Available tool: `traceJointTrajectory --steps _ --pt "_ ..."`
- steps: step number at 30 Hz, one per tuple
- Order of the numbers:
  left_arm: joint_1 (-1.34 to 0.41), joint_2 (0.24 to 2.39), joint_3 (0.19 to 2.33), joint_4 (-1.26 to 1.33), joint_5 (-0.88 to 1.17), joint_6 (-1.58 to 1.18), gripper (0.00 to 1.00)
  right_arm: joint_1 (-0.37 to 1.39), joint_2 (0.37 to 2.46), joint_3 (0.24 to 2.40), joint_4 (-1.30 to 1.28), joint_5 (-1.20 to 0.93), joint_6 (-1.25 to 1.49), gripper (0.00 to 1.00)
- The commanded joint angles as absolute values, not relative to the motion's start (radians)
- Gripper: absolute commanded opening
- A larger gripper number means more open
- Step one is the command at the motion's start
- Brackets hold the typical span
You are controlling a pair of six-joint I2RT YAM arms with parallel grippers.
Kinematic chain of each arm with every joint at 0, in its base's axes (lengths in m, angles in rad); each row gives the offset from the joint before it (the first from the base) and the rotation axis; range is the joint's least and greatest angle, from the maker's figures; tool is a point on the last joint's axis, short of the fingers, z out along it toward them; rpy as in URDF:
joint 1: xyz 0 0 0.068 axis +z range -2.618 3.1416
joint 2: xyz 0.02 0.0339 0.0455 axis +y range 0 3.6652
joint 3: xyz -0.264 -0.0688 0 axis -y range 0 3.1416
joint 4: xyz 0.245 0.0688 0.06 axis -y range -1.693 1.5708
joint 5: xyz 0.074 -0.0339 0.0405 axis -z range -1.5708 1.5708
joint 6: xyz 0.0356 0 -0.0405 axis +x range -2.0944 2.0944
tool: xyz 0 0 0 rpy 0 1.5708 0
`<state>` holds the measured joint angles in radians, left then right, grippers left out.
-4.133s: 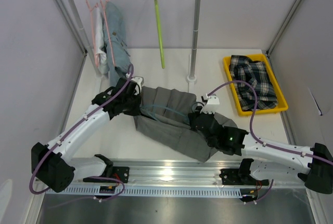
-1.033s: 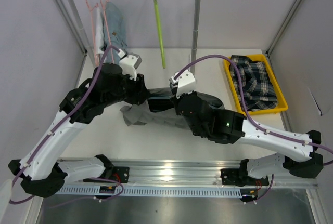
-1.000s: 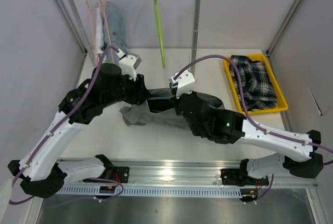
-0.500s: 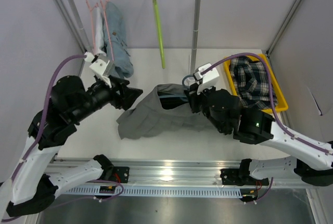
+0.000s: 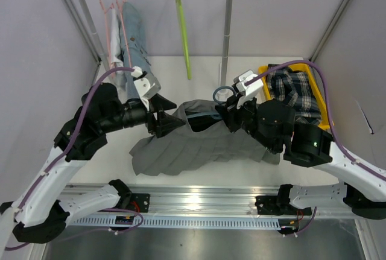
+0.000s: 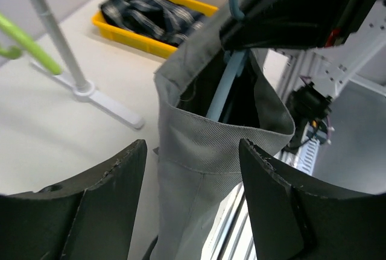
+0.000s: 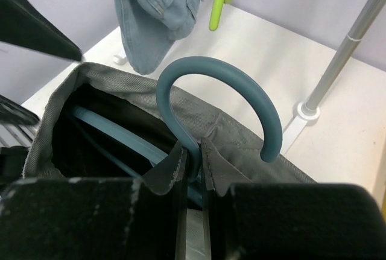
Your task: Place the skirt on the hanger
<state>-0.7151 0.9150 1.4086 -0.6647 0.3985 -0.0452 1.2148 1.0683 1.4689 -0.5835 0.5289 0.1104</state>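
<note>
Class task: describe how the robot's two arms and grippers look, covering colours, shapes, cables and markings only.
Both the left arm and right arm have white links, bulky black joints and a looping purple cable. The right arm shows a small green light. The left gripper has broad black fingers with chipped edges; the right gripper has scuffed black ones.

skirt (image 5: 193,145): grey, pleated, waistband open | hanger (image 7: 208,67): teal, inside waistband, hook protruding upward

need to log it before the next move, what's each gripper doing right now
Left gripper: open, holding nothing; the grey skirt is just ahead of it.
Right gripper: shut on the blue hanger, at the base of its hook.
</note>
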Motion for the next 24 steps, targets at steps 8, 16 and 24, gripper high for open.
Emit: traceJointTrajectory --steps 8,16,24 --pt "-0.718 0.936 1.359 -0.680 0.552 0.028 0.68 1.207 1.032 1.545 -0.534 0.480 0.097 0.00" --pt "-0.718 0.911 1.281 -0.657 0.655 0.020 0.67 1.200 1.045 1.545 -0.529 0.477 0.098 0.00" --pt "-0.718 0.882 1.238 -0.606 0.632 0.008 0.45 1.198 1.051 1.540 -0.525 0.463 0.110 0.00"
